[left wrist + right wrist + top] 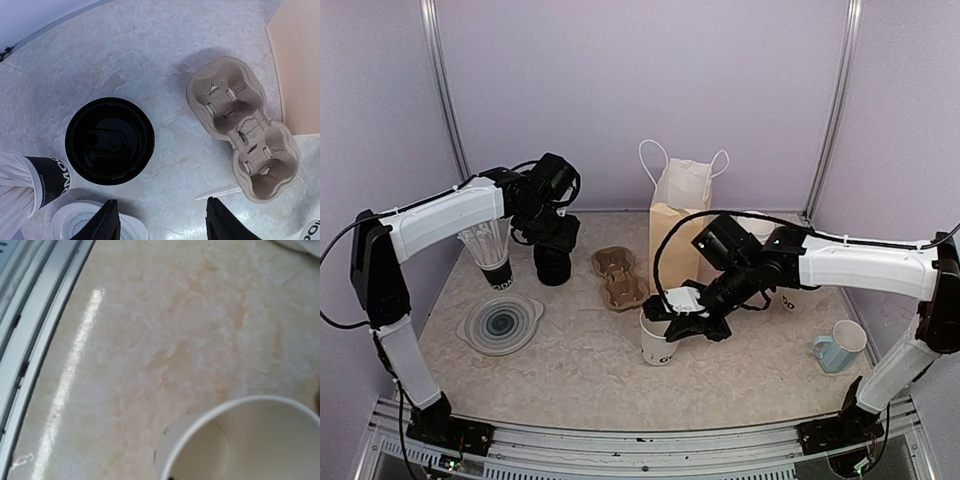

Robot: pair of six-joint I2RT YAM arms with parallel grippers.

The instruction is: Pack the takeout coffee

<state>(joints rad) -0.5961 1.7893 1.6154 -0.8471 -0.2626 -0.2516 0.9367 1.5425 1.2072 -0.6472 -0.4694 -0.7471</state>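
Observation:
No cup with a black lid shows. One lidless white paper cup [657, 341] with black lettering stands mid-table; its open rim [240, 430] fills the lower right of the right wrist view. My right gripper [678, 320] holds that cup's rim, and its fingers are out of the wrist view. A stack of black lids [553, 264] stands at the back left and also shows in the left wrist view [110, 141]. My left gripper [162, 220] is open and empty just above and beside the lids. The cardboard cup carrier [620, 277] is empty and also shows in the left wrist view [245, 130].
A black-banded cup of straws stands left of the lids. Clear lids [500, 322] lie in front of it. A brown paper bag [675, 220] with white handles stands at the back centre. A light blue mug [840, 346] sits at the right.

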